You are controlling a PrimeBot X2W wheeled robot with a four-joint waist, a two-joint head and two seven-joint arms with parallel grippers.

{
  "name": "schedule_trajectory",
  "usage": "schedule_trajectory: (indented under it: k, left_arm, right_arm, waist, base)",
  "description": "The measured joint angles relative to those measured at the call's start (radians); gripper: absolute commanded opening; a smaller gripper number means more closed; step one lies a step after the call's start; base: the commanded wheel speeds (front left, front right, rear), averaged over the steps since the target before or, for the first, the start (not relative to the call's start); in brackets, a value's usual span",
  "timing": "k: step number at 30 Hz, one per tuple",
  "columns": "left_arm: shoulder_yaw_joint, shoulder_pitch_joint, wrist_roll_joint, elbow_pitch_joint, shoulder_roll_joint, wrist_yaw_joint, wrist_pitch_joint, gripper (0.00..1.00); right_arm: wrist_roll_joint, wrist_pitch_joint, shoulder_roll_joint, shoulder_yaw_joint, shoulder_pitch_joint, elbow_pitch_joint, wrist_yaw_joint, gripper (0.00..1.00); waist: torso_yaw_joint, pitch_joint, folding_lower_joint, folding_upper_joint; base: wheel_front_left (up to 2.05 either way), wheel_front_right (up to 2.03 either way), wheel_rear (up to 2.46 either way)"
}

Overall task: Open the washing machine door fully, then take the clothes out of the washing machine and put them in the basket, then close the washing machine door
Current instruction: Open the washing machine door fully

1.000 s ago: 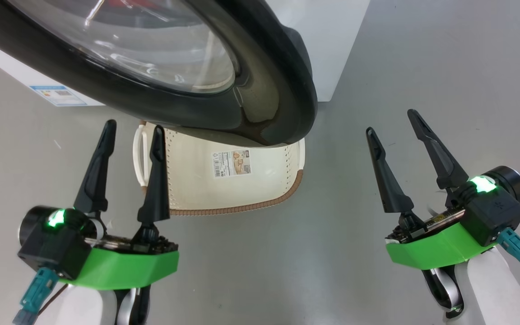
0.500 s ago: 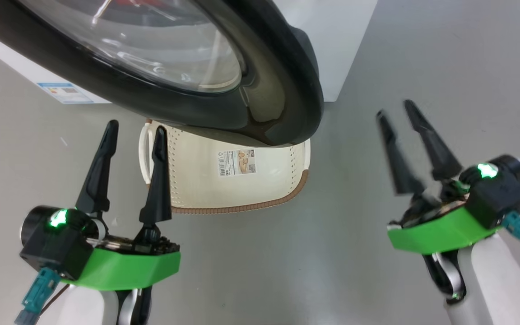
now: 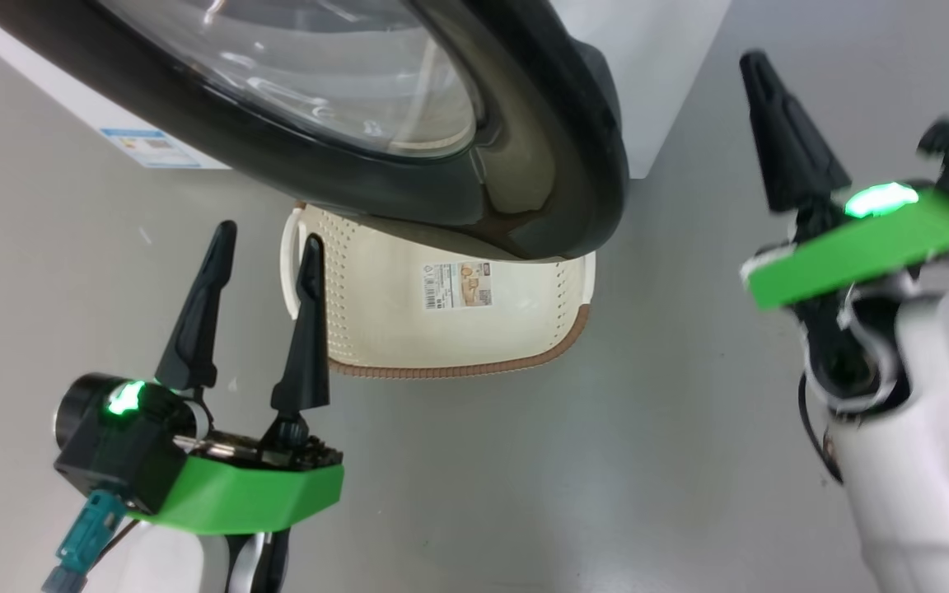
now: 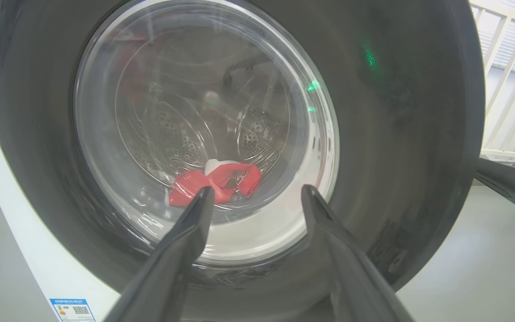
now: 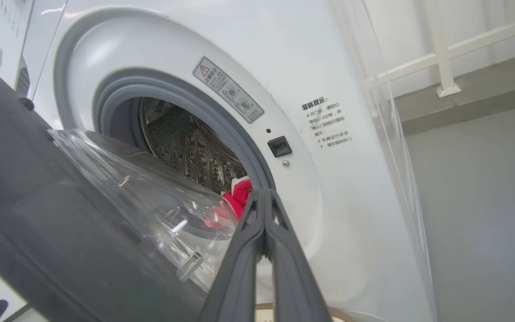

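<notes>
The right gripper (image 5: 264, 197) is pressed shut on nothing, the left gripper (image 3: 268, 239) spread wide and empty — the clothes (image 4: 235, 176) lie inside the washing machine (image 5: 329, 188), behind the partly open washing machine door (image 3: 557, 165)

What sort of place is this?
Likely a laundry area, perhaps a test room: a front-loading washing machine with its door ajar, a basket on bare grey floor, white railing beside.

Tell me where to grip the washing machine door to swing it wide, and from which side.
Take the washing machine door by its free black rim edge, near the latch hook, coming from the robot's right and reaching behind the rim. The door stands ajar with the gap on that side, so that edge probably gives finger room and the longest lever.
</notes>
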Motion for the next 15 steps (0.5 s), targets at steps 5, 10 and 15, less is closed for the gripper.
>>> schedule_trajectory:
  k: [5, 10, 15]
  left_arm:
    - [-0.008, 0.0, -0.001, 0.001, 0.0, 0.0, 0.0, 1.0]
    - [-0.013, 0.0, -0.001, 0.002, -0.001, 0.0, 0.0, 1.0]
    - [-0.022, 0.0, -0.001, 0.002, -0.001, 0.0, 0.0, 1.0]
  right_arm:
    - [0.243, 0.157, 0.0, -0.044, -0.105, 0.086, 0.0, 0.0]
    - [0.491, 0.323, 0.0, -0.072, -0.205, 0.2, 0.0, 0.0]
    - [0.757, 0.475, -0.001, -0.054, -0.29, 0.347, 0.0, 0.0]
  waist:
    - [0.018, 0.008, 0.0, 0.0]
    - [0.031, 0.013, 0.0, 0.0]
    - [0.041, 0.016, 0.0, 0.0]
  base:
    - [0.0, 0.0, 0.0]
    - [0.0, 0.0, 0.0]
    - [0.0, 0.0, 0.0]
